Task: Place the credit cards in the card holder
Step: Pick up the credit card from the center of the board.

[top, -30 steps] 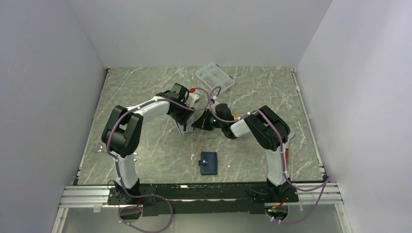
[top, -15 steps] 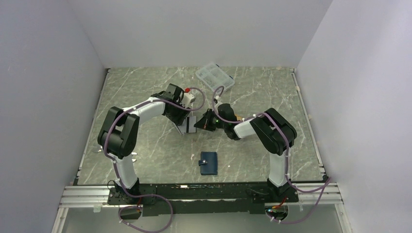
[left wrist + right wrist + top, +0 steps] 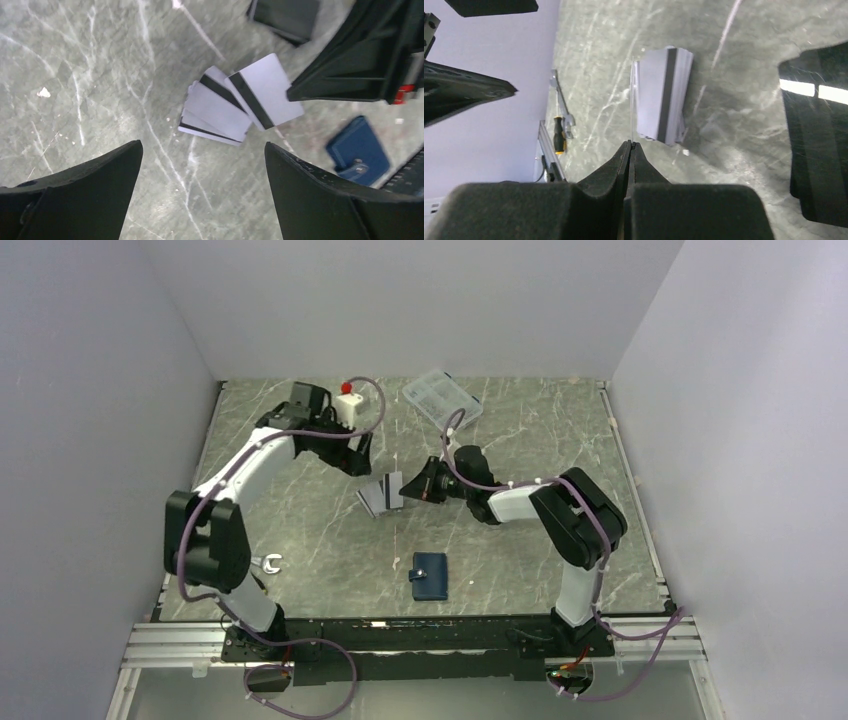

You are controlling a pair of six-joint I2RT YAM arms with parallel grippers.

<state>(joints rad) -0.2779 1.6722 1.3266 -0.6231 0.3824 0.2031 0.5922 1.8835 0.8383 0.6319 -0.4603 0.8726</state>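
Observation:
A fanned stack of silver-grey credit cards (image 3: 373, 500) (image 3: 214, 111) (image 3: 663, 100) with dark stripes lies on the marble table. My right gripper (image 3: 413, 486) (image 3: 629, 144) is shut on the edge of one more card (image 3: 264, 91) (image 3: 631, 100), holding it nearly flat just right of the stack. My left gripper (image 3: 357, 454) (image 3: 201, 147) is wide open and holds nothing, hanging above the stack. The navy card holder (image 3: 430, 575) (image 3: 357, 150) lies closed nearer the front edge.
A clear compartment box (image 3: 442, 397) sits at the back. A small wrench (image 3: 265, 562) (image 3: 561, 107) lies at the front left. A dark flat rectangle (image 3: 285, 15) (image 3: 816, 125) lies beneath the right arm.
My left gripper has opened, let go of the card stack and risen above it. The stack now lies on the table. My right gripper still pinches one card.

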